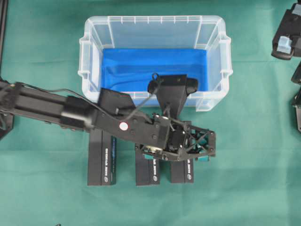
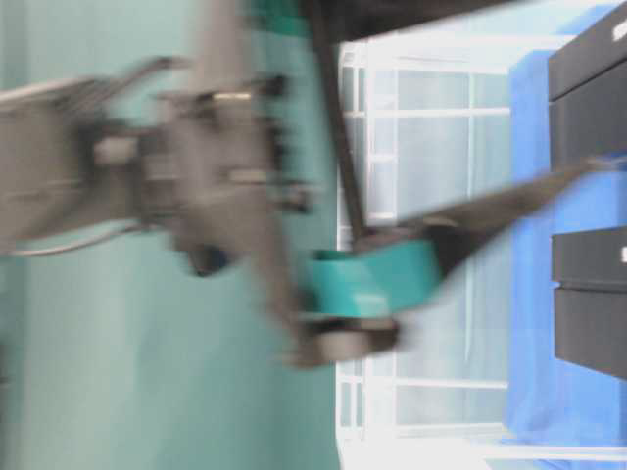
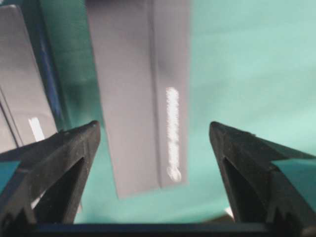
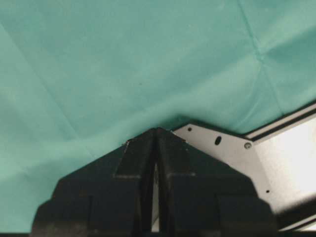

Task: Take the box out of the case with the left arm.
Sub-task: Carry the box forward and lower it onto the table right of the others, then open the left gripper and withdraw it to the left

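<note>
Here, the left gripper (image 1: 203, 147) is hanging spread wide and holding nothing at the lower centre of the overhead frame, just above the rightmost box (image 1: 182, 172) of three black boxes lying side by side on the green desk (image 1: 254, 188). The clear case (image 1: 214, 37) is sitting in the upper centre, showing only its blue cloth (image 1: 141, 66). The right gripper (image 4: 157, 163) is resting pressed together.
</note>
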Controlling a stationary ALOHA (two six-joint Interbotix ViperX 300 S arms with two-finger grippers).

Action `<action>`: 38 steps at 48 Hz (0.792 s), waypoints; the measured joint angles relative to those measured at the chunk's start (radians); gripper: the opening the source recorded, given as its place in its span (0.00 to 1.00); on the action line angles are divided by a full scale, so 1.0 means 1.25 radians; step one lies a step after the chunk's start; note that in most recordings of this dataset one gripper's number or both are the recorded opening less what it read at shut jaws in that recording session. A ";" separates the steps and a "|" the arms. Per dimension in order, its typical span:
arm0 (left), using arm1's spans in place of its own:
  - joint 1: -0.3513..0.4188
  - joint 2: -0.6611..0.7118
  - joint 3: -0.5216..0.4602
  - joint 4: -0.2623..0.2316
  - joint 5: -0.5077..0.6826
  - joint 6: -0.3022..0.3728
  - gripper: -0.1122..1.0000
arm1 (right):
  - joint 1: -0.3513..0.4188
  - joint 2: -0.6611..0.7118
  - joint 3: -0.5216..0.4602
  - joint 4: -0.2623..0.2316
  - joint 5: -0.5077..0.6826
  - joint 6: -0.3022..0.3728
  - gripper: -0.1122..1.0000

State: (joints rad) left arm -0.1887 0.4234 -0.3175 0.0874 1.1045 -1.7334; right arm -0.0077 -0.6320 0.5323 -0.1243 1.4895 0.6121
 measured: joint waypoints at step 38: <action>0.012 -0.005 -0.220 0.000 0.231 0.085 0.91 | 0.000 0.000 0.000 -0.001 0.001 0.002 0.10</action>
State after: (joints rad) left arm -0.1733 0.4172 -0.5921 0.0874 1.3929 -1.6276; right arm -0.0077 -0.6320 0.5323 -0.1258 1.4910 0.6151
